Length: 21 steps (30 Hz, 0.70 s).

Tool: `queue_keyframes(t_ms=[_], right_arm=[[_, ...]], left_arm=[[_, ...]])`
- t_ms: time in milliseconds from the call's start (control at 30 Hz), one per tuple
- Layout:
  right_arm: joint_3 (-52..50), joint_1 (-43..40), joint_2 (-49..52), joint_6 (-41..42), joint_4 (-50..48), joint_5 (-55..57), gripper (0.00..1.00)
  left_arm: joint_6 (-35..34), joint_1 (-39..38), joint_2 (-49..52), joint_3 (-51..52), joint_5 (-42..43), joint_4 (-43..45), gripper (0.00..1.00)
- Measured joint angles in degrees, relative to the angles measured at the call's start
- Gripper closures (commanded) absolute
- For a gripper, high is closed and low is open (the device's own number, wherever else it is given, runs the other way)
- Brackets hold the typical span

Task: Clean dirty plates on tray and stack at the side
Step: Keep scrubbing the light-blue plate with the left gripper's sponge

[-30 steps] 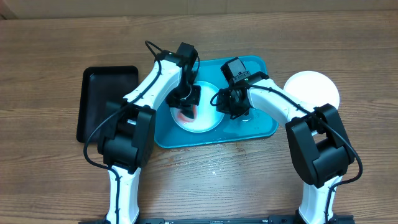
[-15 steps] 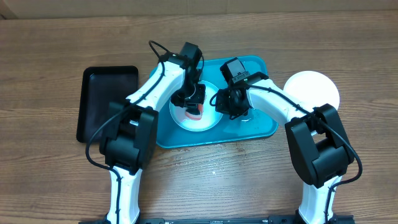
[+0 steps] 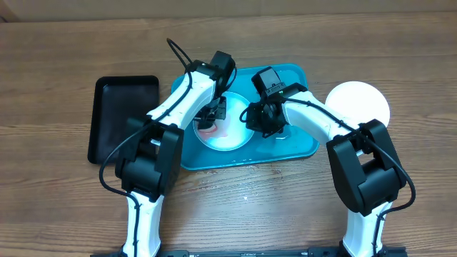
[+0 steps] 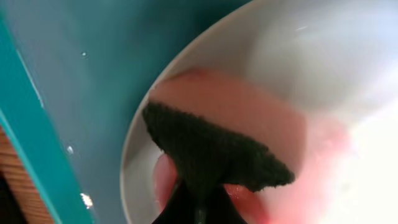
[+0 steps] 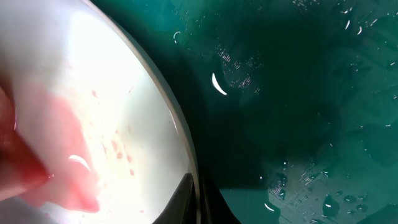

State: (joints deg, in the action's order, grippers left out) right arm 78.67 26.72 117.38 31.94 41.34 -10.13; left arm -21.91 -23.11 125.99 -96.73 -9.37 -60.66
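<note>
Left pincer (image 3: 211,117), clenched on a dark sponge (image 4: 211,149), has swept back across the plate (image 3: 232,137) — its red smear (image 4: 261,118) spread thin, not gone. Right pincer (image 3: 251,120) grips the rim.

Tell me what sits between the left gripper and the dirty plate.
A dark scrub pad, pinched by the left gripper, pressed onto the smeared plate; the left wrist view shows it.

Lab (robot arms (image 3: 314,118), wooden table (image 3: 414,43))
</note>
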Motion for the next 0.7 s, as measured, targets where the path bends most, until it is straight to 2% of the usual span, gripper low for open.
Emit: queue_keyframes(t_ms=[133, 400, 533, 700], right_arm=[[0.00, 0.00, 0.00, 0.00, -0.09, 0.02, 0.96], [-0.04, 0.00, 0.00, -0.02, -0.17, 0.00, 0.96], [-0.04, 0.00, 0.00, 0.00, -0.13, 0.00, 0.96], [-0.04, 0.00, 0.00, -0.02, -0.17, -0.02, 0.96]], left_arm=[[3.56, 0.44, 0.00, -0.07, 2.91, -3.15, 0.96], [12.63, 1.25, 0.00, -0.15, 16.46, -6.93, 0.96], [14.27, 1.25, 0.00, -0.15, 19.93, -4.22, 0.93], [14.95, 1.22, 0.00, -0.13, 22.08, 3.96, 0.89]])
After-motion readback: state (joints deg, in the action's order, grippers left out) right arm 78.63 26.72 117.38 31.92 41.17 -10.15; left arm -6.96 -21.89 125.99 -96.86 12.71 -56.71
